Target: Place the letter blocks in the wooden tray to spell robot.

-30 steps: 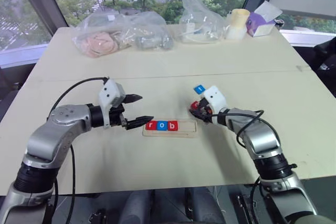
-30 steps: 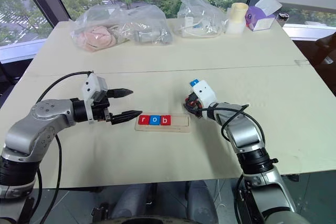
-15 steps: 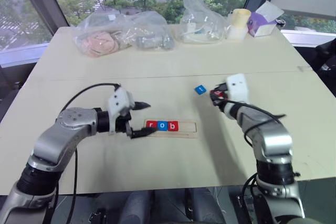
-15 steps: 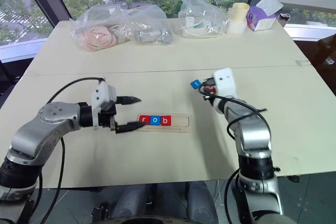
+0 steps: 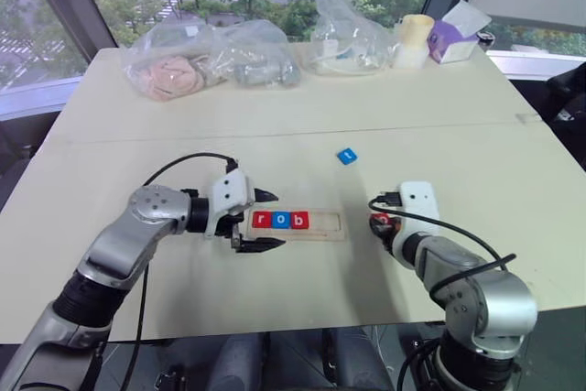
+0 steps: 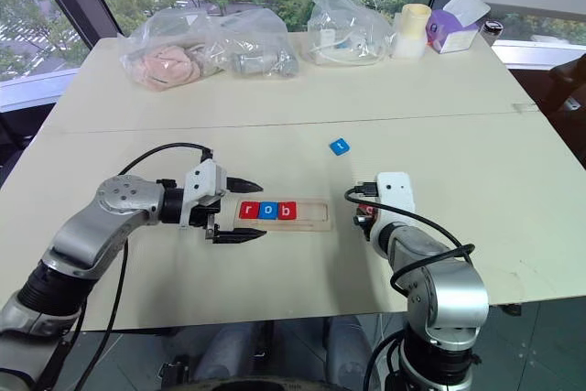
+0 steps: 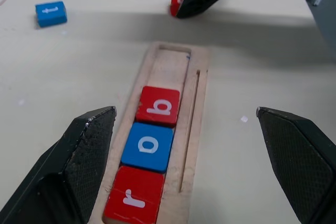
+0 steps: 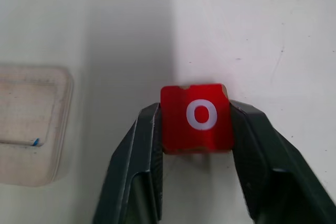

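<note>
**Where everything sits on the table**

Tray (image 5: 298, 223) lies mid-table, long side running left to right. In it, from the left end: r (image 7: 134, 201), o (image 7: 148, 146), b (image 7: 158, 106), touching in a row; the right part of the slot is bare. Left gripper (image 5: 260, 220) straddles the tray's left end, one finger behind it, one in front. Right of the tray, apart from it, the second o (image 8: 197, 116) sits between the right gripper (image 5: 380, 223) fingers. The t (image 5: 346, 156) lies behind the tray's right end, well apart. Bags (image 5: 211, 59) line the far edge.
</note>
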{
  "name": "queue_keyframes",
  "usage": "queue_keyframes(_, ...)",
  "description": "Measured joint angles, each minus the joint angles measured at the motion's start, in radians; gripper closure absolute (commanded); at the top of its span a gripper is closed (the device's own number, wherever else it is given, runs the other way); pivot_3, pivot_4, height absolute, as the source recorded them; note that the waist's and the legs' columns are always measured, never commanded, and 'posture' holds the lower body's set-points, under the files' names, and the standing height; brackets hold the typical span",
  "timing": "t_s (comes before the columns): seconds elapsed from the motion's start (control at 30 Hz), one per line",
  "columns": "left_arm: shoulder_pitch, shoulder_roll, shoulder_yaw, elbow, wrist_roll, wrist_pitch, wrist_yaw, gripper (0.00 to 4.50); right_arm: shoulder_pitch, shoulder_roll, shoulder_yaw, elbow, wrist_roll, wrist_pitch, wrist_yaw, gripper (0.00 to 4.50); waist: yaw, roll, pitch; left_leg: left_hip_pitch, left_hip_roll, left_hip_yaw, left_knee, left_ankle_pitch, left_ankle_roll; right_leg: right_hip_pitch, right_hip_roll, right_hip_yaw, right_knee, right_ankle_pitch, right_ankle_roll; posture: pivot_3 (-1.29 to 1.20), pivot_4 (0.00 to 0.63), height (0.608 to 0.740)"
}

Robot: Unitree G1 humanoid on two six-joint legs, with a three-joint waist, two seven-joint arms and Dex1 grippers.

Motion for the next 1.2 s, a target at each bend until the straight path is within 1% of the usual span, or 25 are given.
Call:
queue_keyframes(0.07, -0.002, -0.012, 0.000, 0.015, 0.006, -0.013, -0.004, 0.00, -0.012, -0.015, -0.005, 0.009, 0.014, 0.001, 0.017, 0.31, 0.001, 0.000, 0.000, 0.000, 0.000, 0.000, 0.001, 0.000, 0.000, 0.001, 0.000, 0.000, 0.000, 0.000, 0.000, 0.00, 0.150, 0.740)
queue_keyframes(0.13, -0.002, -0.014, -0.001, 0.021, 0.008, -0.013, -0.012, 0.00, -0.047, -0.067, -0.028, 0.025, 0.033, -0.001, 0.054, 0.31, 0.000, 0.000, 0.000, 0.000, 0.000, 0.000, 0.002, 0.000, 0.000, 0.001, 0.000, 0.000, 0.000, 0.000, 0.000, 0.00, 0.150, 0.740)
queue_keyframes(0.17, -0.001, -0.012, -0.001, 0.022, 0.008, -0.013, -0.021, 0.00, -0.077, -0.151, -0.043, 0.033, 0.050, -0.026, 0.094, 0.31, 0.002, 0.000, 0.000, 0.000, -0.001, 0.000, 0.002, 0.000, 0.000, 0.001, -0.001, 0.000, 0.000, 0.000, 0.000, 0.00, 0.150, 0.740)
queue_keyframes(0.2, 0.000, -0.011, -0.001, 0.021, 0.007, -0.012, -0.025, 0.00, -0.083, -0.207, -0.039, 0.039, 0.051, -0.073, 0.127, 0.31, 0.002, 0.000, 0.000, 0.000, -0.001, 0.000, 0.001, 0.000, 0.000, 0.001, -0.001, -0.001, -0.001, 0.000, 0.000, 0.00, 0.150, 0.740)
queue_keyframes(0.23, 0.004, -0.007, 0.000, 0.018, 0.000, -0.010, -0.034, 0.00, -0.070, -0.360, -0.009, 0.052, 0.055, -0.223, 0.221, 0.31, 0.003, 0.002, 0.001, -0.001, -0.001, 0.001, 0.001, 0.000, 0.000, 0.001, -0.002, -0.001, -0.003, -0.001, 0.001, 0.00, 0.150, 0.740)
queue_keyframes(0.27, 0.014, 0.006, 0.003, 0.015, -0.007, -0.005, -0.044, 0.00, -0.058, -0.483, 0.002, 0.064, 0.058, -0.361, 0.309, 0.31, 0.001, 0.002, 0.001, -0.001, -0.002, 0.003, 0.000, 0.000, 0.000, 0.001, -0.003, -0.002, -0.004, -0.001, 0.002, 0.00, 0.150, 0.740)
queue_keyframes(0.3, 0.022, 0.014, 0.011, 0.014, -0.014, 0.002, -0.052, 0.00, -0.043, -0.568, 0.004, 0.080, 0.058, -0.499, 0.391, 0.31, 0.000, 0.001, 0.001, -0.001, -0.001, 0.005, -0.001, -0.001, 0.001, 0.002, -0.002, -0.002, -0.005, -0.001, 0.002, 0.00, 0.150, 0.740)
queue_keyframes(0.33, 0.026, 0.018, 0.015, 0.014, -0.021, 0.009, -0.058, 0.00, -0.028, -0.629, 0.005, 0.093, 0.064, -0.609, 0.467, 0.31, -0.001, 0.001, 0.001, -0.001, 0.000, 0.005, -0.001, -0.001, 0.002, 0.003, -0.001, -0.002, -0.007, -0.001, 0.003, 0.00, 0.150, 0.740)
queue_keyframes(0.4, 0.031, 0.020, 0.019, -0.005, -0.039, 0.024, -0.066, 0.00, 0.038, -0.673, -0.015, 0.153, 0.145, -0.781, 0.651, 0.31, -0.001, -0.001, 0.001, 0.000, 0.002, 0.005, -0.001, -0.003, 0.005, 0.004, 0.002, -0.002, -0.008, -0.001, 0.003, 0.00, 0.150, 0.740)
queue_keyframes(0.43, 0.033, 0.026, 0.021, -0.017, -0.049, 0.034, -0.069, 0.00, 0.066, -0.687, -0.016, 0.191, 0.171, -0.830, 0.717, 0.31, 0.000, -0.001, 0.001, -0.001, 0.002, 0.005, -0.001, -0.003, 0.005, 0.004, 0.002, -0.002, -0.008, -0.001, 0.003, 0.00, 0.150, 0.740)
queue_keyframes(0.47, 0.040, 0.044, 0.022, -0.035, -0.054, 0.044, -0.073, 0.00, 0.091, -0.715, -0.012, 0.266, 0.194, -0.906, 0.803, 0.31, 0.000, -0.001, 0.001, -0.001, 0.002, 0.006, 0.000, -0.003, 0.005, 0.004, 0.001, -0.002, -0.008, -0.001, 0.003, 0.00, 0.150, 0.740)
queue_keyframes(0.53, 0.051, 0.087, 0.032, -0.059, -0.057, 0.061, -0.082, 0.00, 0.104, -0.776, -0.003, 0.415, 0.197, -1.031, 0.920, 0.31, -0.001, -0.001, 0.001, 0.000, 0.002, 0.009, 0.002, -0.003, 0.005, 0.005, 0.001, 0.000, -0.008, 0.000, 0.002, 0.00, 0.150, 0.740)
queue_keyframes(0.57, 0.054, 0.092, 0.048, -0.069, -0.069, 0.075, -0.081, 0.00, 0.102, -0.792, 0.002, 0.472, 0.193, -1.080, 0.959, 0.31, -0.001, -0.001, 0.001, 0.000, 0.002, 0.009, 0.003, -0.003, 0.005, 0.005, 0.001, 0.000, -0.008, 0.000, 0.002, 0.00, 0.150, 0.740)
queue_keyframes(0.63, 0.058, 0.094, 0.086, -0.104, -0.109, 0.112, -0.071, 0.00, 0.091, -0.807, 0.039, 0.566, 0.176, -1.189, 1.029, 0.31, 0.000, -0.002, 0.002, 0.002, 0.003, 0.009, 0.005, -0.003, 0.005, 0.008, 0.001, 0.000, -0.008, 0.000, 0.003, 0.00, 0.150, 0.740)
queue_keyframes(0.73, 0.068, 0.104, 0.128, -0.153, -0.158, 0.161, -0.061, 0.00, 0.049, -0.802, 0.102, 0.690, 0.154, -1.311, 1.093, 0.31, -0.001, -0.002, 0.002, 0.002, 0.004, 0.010, 0.005, -0.003, 0.005, 0.008, 0.000, 0.000, -0.008, 0.000, 0.003, 0.00, 0.150, 0.740)
queue_keyframes(0.77, 0.071, 0.109, 0.131, -0.157, -0.158, 0.163, -0.060, 0.00, 0.033, -0.800, 0.113, 0.719, 0.150, -1.331, 1.101, 0.31, -0.001, -0.001, 0.002, 0.002, 0.004, 0.010, 0.004, -0.003, 0.005, 0.008, 0.000, 0.000, -0.008, 0.001, 0.002, 0.00, 0.150, 0.740)
queue_keyframes(0.83, 0.089, 0.126, 0.128, -0.160, -0.137, 0.157, -0.053, 0.00, -0.044, -0.764, 0.136, 0.840, 0.134, -1.409, 1.123, 0.31, -0.003, -0.002, 0.002, 0.003, 0.004, 0.011, 0.004, -0.003, 0.005, 0.008, 0.000, 0.001, -0.008, 0.002, 0.001, 0.00, 0.150, 0.740)
queue_keyframes(0.93, 0.105, 0.126, 0.128, -0.161, -0.128, 0.156, -0.039, 0.00, -0.087, -0.751, 0.179, 0.933, 0.101, -1.488, 1.144, 0.31, 0.004, -0.002, 0.002, 0.002, 0.003, 0.010, 0.003, -0.003, 0.005, 0.008, 0.001, 0.001, -0.008, 0.001, 0.001, 0.00, 0.150, 0.740)
queue_keyframes(0.97, 0.108, 0.120, 0.128, -0.162, -0.128, 0.160, -0.026, 0.00, -0.115, -0.740, 0.203, 0.996, 0.074, -1.536, 1.153, 0.31, 0.006, -0.002, 0.002, 0.002, 0.003, 0.010, 0.003, -0.003, 0.005, 0.008, 0.000, 0.001, -0.009, 0.001, 0.001, 0.00, 0.150, 0.740)
queue_keyframes(1.0, 0.108, 0.119, 0.128, -0.164, -0.128, 0.162, -0.021, 0.00, -0.126, -0.733, 0.209, 1.021, 0.067, -1.554, 1.156, 0.54, 0.006, -0.002, 0.002, 0.002, 0.003, 0.010, 0.004, -0.003, 0.005, 0.008, 0.000, 0.001, -0.009, 0.001, 0.001, 0.00, 0.150, 0.740)
queue_keyframes(1.03, 0.109, 0.119, 0.128, -0.168, -0.129, 0.166, -0.013, 0.00, -0.152, -0.724, 0.222, 1.065, 0.061, -1.598, 1.176, 0.88, 0.003, -0.002, 0.002, 0.002, 0.003, 0.011, 0.004, -0.003, 0.005, 0.009, 0.000, 0.001, -0.009, 0.002, 0.001, 0.00, 0.150, 0.740)
queue_keyframes(1.07, 0.109, 0.118, 0.128, -0.171, -0.129, 0.166, -0.010, 0.00, -0.157, -0.724, 0.227, 1.073, 0.060, -1.610, 1.183, 1.08, 0.003, -0.002, 0.002, 0.003, 0.003, 0.011, 0.004, -0.003, 0.005, 0.009, 0.000, 0.001, -0.009, 0.002, 0.002, 0.00, 0.150, 0.740)
queue_keyframes(1.1, 0.112, 0.119, 0.129, -0.179, -0.130, 0.166, -0.005, 0.00, -0.165, -0.724, 0.236, 1.088, 0.060, -1.634, 1.201, 1.50, 0.003, -0.002, 0.002, 0.003, 0.003, 0.011, 0.004, -0.003, 0.005, 0.009, 0.000, 0.001, -0.009, 0.002, 0.002, 0.00, 0.150, 0.740)
queue_keyframes(1.17, 0.123, 0.122, 0.130, -0.188, -0.133, 0.167, 0.004, 0.00, -0.166, -0.723, 0.244, 1.100, 0.060, -1.657, 1.228, 2.70, 0.003, -0.002, 0.002, 0.007, 0.003, 0.011, 0.004, -0.003, 0.005, 0.012, 0.000, 0.001, -0.009, 0.002, 0.002, 0.00, 0.150, 0.740)
queue_keyframes(1.2, 0.128, 0.124, 0.130, -0.188, -0.133, 0.168, 0.006, 0.00, -0.166, -0.723, 0.246, 1.100, 0.061, -1.659, 1.233, 3.15, 0.003, -0.002, 0.002, 0.008, 0.003, 0.011, 0.004, -0.003, 0.005, 0.013, 0.000, 0.001, -0.009, 0.002, 0.002, 0.00, 0.150, 0.740)
